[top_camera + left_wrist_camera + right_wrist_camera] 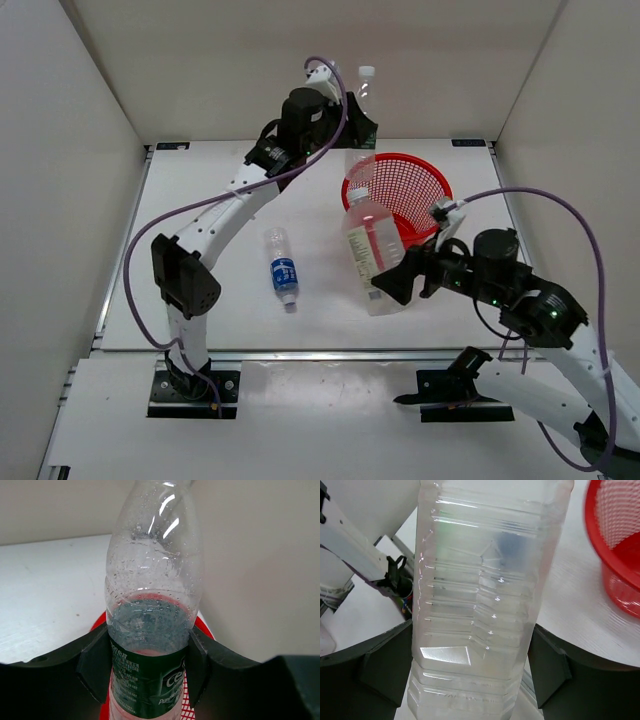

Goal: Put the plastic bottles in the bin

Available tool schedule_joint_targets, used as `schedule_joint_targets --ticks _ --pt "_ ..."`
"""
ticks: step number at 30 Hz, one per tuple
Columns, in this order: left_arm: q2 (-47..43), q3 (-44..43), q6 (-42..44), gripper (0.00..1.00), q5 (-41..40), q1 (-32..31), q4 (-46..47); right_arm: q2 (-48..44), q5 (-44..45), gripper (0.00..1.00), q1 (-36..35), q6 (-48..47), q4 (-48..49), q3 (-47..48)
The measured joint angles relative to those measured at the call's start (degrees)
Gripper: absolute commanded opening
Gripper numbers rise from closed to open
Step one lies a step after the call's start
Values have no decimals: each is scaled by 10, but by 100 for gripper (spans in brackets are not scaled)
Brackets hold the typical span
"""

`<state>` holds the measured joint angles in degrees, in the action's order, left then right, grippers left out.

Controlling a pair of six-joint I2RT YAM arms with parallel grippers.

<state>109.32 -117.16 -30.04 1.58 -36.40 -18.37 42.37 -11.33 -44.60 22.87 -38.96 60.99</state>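
We are clamping our left gripper (150, 666) on the green-labelled bottle (152, 580), upright over the far rim of the basket (405, 190). Our right gripper (470, 667) is squeezing the ribbed bottle (368, 250), upright just beside its near-left rim.

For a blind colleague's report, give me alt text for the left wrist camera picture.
The left tool clamps a clear bottle with a dark green label by its middle, the red bin showing behind it. White table and wall fill the background.
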Motion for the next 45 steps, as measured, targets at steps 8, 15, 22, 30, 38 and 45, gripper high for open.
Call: schedule_joint_targets --ticks 8,15,22,30,38,45 --pt "34 2 1 98 28 -24 3 -35 64 0 94 -23 -96 63" --pt "16 48 9 99 30 -46 -15 0 157 0 141 -64 -59 93" --pt "-119 120 17 99 -53 -7 -88 118 26 6 384 -74 70 84" --pt "-467 410 -49 99 -178 242 -247 235 41 10 334 -87 141 72" --pt "-496 546 -91 98 -249 296 -433 288 73 26 296 -112 154 82" --pt "-467 632 -123 98 -259 332 -482 308 108 99 258 -151 152 82"
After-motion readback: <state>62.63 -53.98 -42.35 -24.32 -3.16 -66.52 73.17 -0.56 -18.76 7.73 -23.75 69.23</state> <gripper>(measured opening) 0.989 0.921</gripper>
